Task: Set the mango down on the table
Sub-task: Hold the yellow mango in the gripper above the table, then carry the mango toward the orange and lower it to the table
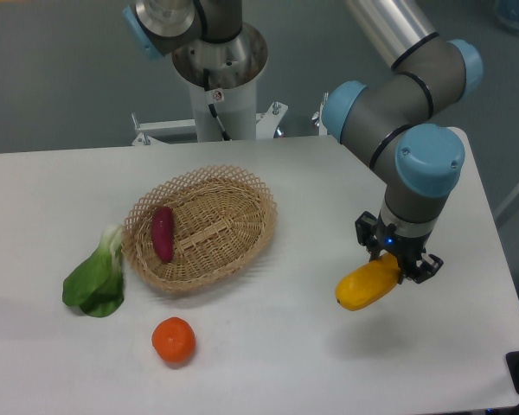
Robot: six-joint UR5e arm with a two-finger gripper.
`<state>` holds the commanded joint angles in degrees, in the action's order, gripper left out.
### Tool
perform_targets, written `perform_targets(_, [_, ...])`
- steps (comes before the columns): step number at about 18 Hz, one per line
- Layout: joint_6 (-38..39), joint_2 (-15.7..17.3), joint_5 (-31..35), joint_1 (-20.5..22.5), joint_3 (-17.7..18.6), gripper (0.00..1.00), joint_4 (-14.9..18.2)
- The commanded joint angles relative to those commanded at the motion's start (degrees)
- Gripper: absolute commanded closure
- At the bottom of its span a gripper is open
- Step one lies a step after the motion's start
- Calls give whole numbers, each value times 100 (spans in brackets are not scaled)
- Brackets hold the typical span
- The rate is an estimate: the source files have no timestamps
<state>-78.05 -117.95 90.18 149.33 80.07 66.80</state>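
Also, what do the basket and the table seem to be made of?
The basket: woven wicker or rattan, tan and matte, with an open lattice rim. The table: a smooth white top, perhaps laminate or painted board; it shows soft shadows and no grain.

Soft, even overhead light falls across the large flat white rectangular table (pixel 268 363), which reads bright but not blown out. A faint, diffuse shadow lies on the table just below and to the right of the smooth yellow-orange oblong mango (pixel 368 286), apart from the fruit itself. The oval woven wicker basket (pixel 242 246), left of the mango, throws a thin dark rim along its near edge, and the round orange fruit (pixel 174 340) a small soft one. Mild highlights gleam on the metal arm tube above. Focus is moderately sharp throughout, slightly grainy.
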Motion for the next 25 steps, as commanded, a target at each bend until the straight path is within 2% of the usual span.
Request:
perform_targets(10, [79, 0, 71, -70, 26, 65, 0])
perform_targets(14, [755, -17, 18, -289, 105, 66, -105])
perform_targets(16, [913, -96, 26, -439, 210, 66, -315])
perform_targets(18, [1133, -167, 61, -588, 403, 66, -666])
perform_targets(23, [1345, -167, 79, -835, 1115, 66, -1993])
perform_targets(25, [1415, -167, 70, -922, 1230, 66, -2083])
